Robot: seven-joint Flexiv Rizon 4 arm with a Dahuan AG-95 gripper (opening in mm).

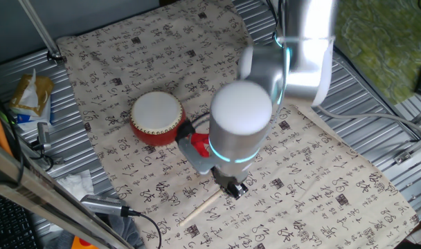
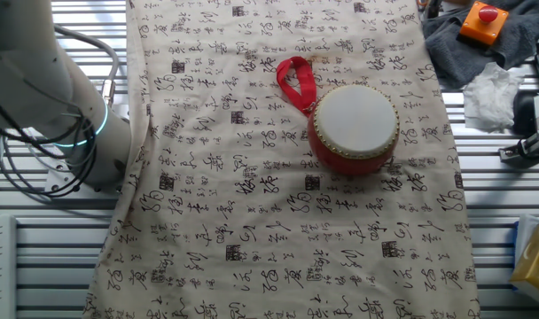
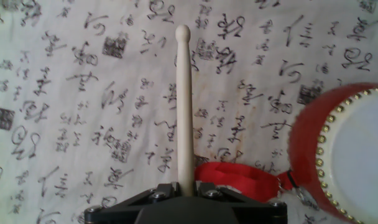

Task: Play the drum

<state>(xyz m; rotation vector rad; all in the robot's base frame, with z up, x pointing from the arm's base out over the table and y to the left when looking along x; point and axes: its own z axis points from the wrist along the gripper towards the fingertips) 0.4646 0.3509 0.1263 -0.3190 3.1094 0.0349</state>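
Observation:
The drum [image 1: 156,117] stands on the printed cloth, red body with a white skin, and also shows in the other fixed view [image 2: 354,127] and at the right edge of the hand view [image 3: 347,155]. Its red ribbon loop [image 2: 294,81] lies beside it, and in the hand view [image 3: 235,180] it lies close to the fingers. My gripper [image 1: 233,187] is shut on a thin light wooden stick [image 3: 184,106], which points away from the hand over the cloth, beside the drum. The stick's tip [image 1: 190,214] hangs low over the cloth. In the hand view the gripper [image 3: 186,190] clamps the stick's end.
The cloth [image 1: 321,180] covers a ribbed metal table. A tissue packet [image 1: 30,93] and cables [image 1: 106,205] lie at the left edge. An orange button box [image 2: 482,19] on grey fabric and a white tissue [image 2: 493,93] lie off the cloth. The arm's base [image 2: 39,89] stands on the table.

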